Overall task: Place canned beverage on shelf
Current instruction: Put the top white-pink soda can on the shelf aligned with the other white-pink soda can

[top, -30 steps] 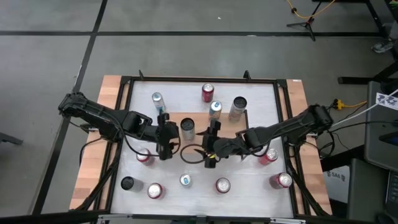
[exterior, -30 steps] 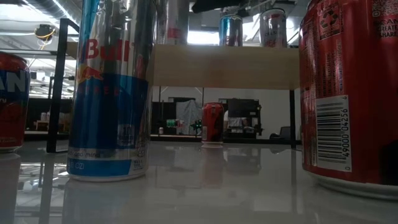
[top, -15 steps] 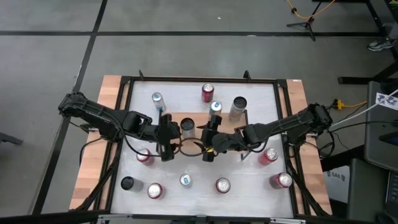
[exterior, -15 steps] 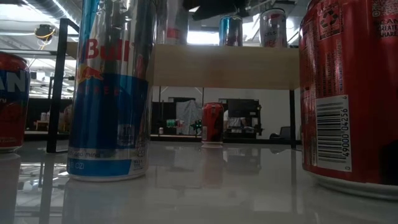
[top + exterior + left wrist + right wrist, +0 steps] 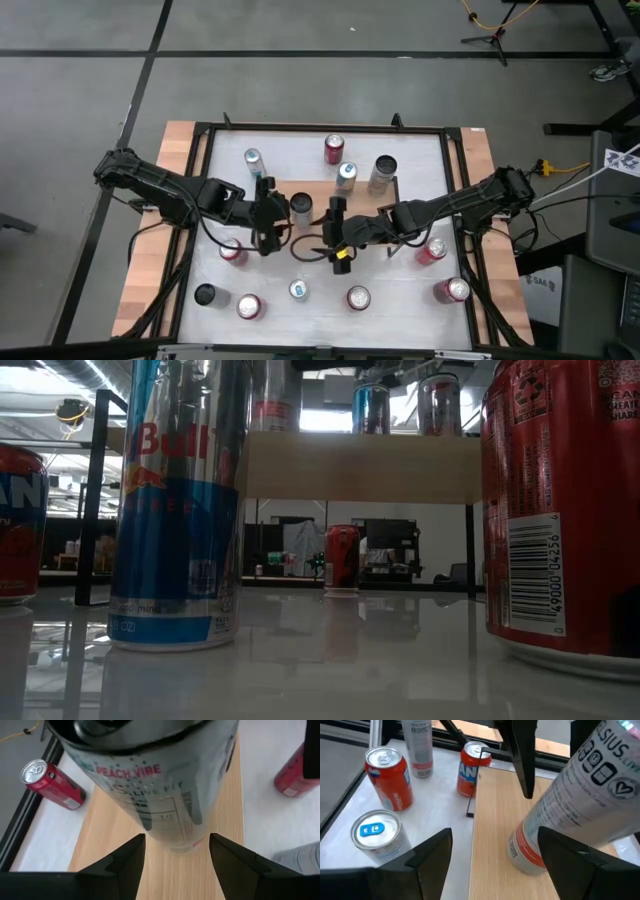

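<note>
Canned beverage (image 5: 170, 795), "CELSIUS PEACH VIBE", upright on shelf (image 5: 115, 840); left gripper (image 5: 176, 840), right gripper (image 5: 495, 832): jaws apart, empty.

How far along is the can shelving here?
Done: a blue-topped can and a dark-topped can stand on the shelf. In hand: nothing; a Celsius can stands upright on the shelf, left tool open and empty beside it; right tool open and empty beside it. Left: several cans stand on the white tabletop.
</note>
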You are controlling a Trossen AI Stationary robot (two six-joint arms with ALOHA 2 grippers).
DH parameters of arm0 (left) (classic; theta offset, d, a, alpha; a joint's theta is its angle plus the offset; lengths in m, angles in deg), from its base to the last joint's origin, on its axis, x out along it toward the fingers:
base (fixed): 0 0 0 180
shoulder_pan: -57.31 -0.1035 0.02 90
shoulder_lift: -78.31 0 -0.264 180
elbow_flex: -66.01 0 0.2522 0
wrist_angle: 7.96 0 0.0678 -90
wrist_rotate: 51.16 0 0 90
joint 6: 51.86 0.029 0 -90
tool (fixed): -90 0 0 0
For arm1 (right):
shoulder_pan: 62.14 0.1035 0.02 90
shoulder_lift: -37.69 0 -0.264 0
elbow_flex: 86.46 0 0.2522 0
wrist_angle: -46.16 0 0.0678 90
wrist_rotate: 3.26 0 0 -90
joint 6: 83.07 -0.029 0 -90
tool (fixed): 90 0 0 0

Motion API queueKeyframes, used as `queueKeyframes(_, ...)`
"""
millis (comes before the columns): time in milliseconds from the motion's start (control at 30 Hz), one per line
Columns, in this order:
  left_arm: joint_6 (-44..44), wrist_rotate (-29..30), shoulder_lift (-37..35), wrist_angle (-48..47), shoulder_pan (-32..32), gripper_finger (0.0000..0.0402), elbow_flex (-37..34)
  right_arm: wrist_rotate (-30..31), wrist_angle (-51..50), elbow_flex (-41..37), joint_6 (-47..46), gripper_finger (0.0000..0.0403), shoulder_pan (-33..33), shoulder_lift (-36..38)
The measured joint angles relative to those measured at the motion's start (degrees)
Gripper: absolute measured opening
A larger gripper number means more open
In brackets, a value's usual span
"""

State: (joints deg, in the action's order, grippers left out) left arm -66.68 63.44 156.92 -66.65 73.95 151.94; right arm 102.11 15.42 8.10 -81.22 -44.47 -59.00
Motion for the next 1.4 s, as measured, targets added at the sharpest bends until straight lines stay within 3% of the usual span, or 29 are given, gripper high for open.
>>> queueKeyframes(167,-0.05,-2.31,0.0,-2.45,0.72,0.0211,0.0,0.54,-1.96,0.0,0.02,0.0285,0.0,0.51)
queueKeyframes(400,-1.42,-10.3,0.0,-1.89,2.18,0.0211,0.0,9.83,-2.4,0.02,0.01,0.0285,-0.09,0.76)
queueKeyframes(567,-1.48,-9.23,0.0,0.96,2.71,0.0211,0.0,11.58,-1.35,0.02,0.01,0.0285,-0.11,0.76)
queueKeyframes(1067,-0.97,3.29,0.0,0.71,2.6,0.0211,0.09,-0.08,1.19,0.02,0.19,0.0285,-0.02,0.83)
queueKeyframes(1400,0.36,0.92,0.0,-2.06,3.44,0.0211,0.09,-0.97,-1.22,0.02,0.19,0.0285,0.0,1.19)
